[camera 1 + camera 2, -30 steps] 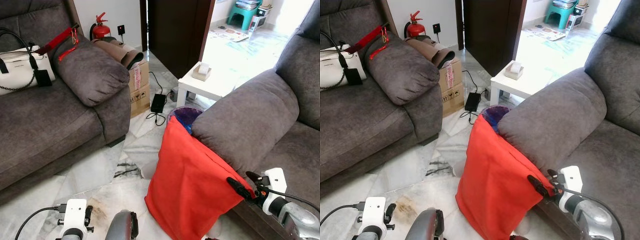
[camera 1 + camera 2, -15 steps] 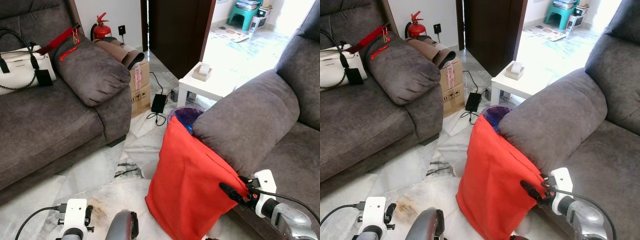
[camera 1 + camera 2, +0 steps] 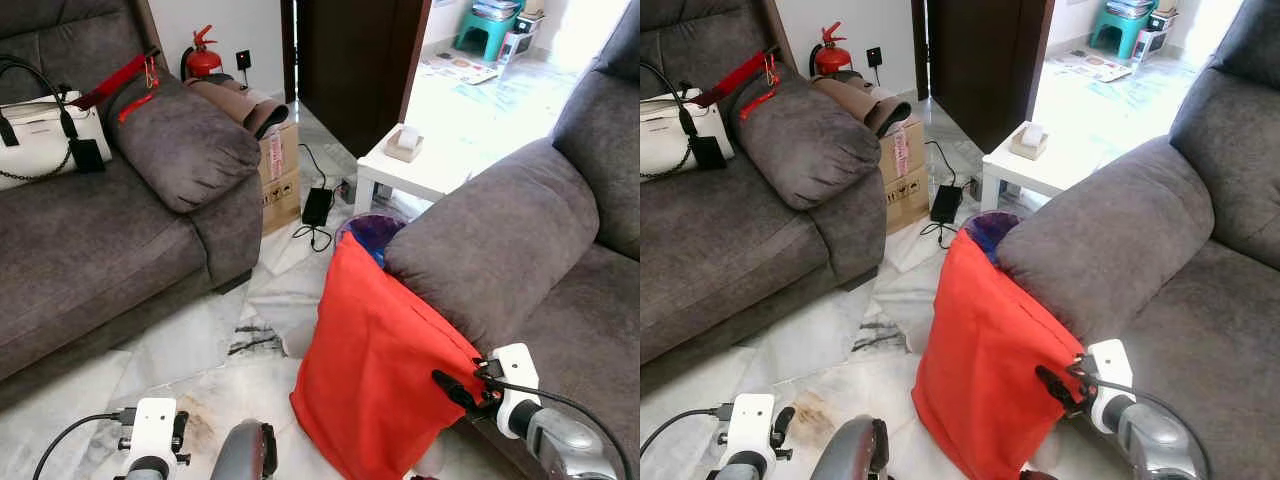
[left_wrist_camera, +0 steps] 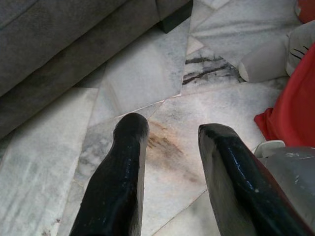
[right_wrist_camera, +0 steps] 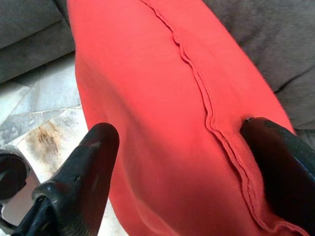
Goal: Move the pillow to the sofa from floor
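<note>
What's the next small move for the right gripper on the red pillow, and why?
Probably close the right gripper on the red pillow. In the right wrist view its open fingers straddle the pillow's seamed edge, one on each side, with nothing clamped yet. The pillow stands on the floor, leaning against the sofa arm. The left gripper hangs open over bare tile.

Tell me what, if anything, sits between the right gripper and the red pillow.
Nothing visible does. The right gripper is already at the red pillow's upper corner beside the sofa armrest, its fingers spread open on either side of the seam edge. The left gripper hangs open over bare floor.
</note>
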Tool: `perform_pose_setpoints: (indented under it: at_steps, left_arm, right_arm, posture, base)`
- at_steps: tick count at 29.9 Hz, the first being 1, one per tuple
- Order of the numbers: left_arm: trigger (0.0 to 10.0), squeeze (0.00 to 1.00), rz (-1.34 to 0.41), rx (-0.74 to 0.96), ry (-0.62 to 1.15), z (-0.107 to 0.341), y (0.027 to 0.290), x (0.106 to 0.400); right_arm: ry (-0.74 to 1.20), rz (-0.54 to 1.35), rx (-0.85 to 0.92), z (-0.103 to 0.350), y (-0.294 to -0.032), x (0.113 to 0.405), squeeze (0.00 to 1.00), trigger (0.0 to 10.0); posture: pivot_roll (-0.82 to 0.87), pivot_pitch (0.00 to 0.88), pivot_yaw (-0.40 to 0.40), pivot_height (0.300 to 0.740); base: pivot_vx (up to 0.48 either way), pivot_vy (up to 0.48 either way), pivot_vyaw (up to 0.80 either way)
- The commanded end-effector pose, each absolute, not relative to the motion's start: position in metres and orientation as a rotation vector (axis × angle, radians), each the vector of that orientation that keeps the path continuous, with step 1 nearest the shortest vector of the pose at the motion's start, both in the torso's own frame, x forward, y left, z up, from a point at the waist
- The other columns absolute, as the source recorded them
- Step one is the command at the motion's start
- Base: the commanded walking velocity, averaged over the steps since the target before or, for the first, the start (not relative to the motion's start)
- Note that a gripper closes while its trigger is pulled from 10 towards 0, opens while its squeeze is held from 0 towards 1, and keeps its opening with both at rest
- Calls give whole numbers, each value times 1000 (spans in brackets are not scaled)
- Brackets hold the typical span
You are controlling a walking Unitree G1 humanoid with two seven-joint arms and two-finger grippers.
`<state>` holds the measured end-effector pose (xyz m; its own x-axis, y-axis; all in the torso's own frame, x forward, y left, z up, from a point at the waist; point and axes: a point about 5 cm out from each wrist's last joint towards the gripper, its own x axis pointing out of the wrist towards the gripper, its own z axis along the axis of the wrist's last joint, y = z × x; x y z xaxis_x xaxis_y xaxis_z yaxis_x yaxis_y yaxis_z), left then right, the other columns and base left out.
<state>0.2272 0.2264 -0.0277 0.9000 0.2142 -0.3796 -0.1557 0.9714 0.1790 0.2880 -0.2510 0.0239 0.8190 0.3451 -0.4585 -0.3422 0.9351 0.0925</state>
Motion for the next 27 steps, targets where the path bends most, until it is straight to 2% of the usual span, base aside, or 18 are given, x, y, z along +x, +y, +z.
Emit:
perform_pose_setpoints:
  at_steps: [1,4,5,6,7,8,14,27]
  left_arm:
    - [10000,0,198,152,430,-31,229,221]
    - [10000,0,198,152,426,-31,229,222]
    - [10000,0,196,153,425,-31,229,222]
    - [10000,0,196,153,425,-31,229,222]
    - [10000,0,196,152,426,-31,229,222]
    - [10000,0,197,153,428,-31,229,222]
    - [10000,0,201,157,430,-30,232,223]
    - [10000,0,204,161,425,-28,234,225]
  right_arm:
    - [514,361,9,19,-246,287,0,10000]
    - [516,352,10,18,-245,287,0,10000]
    - [519,350,2,18,-244,288,0,7529]
    - [519,350,2,18,-244,288,0,7529]
    - [522,347,-8,18,-244,288,0,4824]
    - [533,343,-29,17,-244,288,0,0]
    - [559,338,-91,14,-244,286,0,0]
    - [564,336,-69,10,-240,284,0,0]
  posture:
    - [174,143,5,597]
    - [176,143,3,597]
    - [175,144,2,597]
    - [175,144,2,597]
    - [175,144,2,597]
    - [175,143,3,597]
    - [182,138,7,597]
    - [193,108,-5,597]
  base:
    - [0,0,0]
    - [0,0,0]
    - [0,0,0]
    - [0,0,0]
    - [0,0,0]
    - [0,0,0]
    - [0,0,0]
    - [0,0,0]
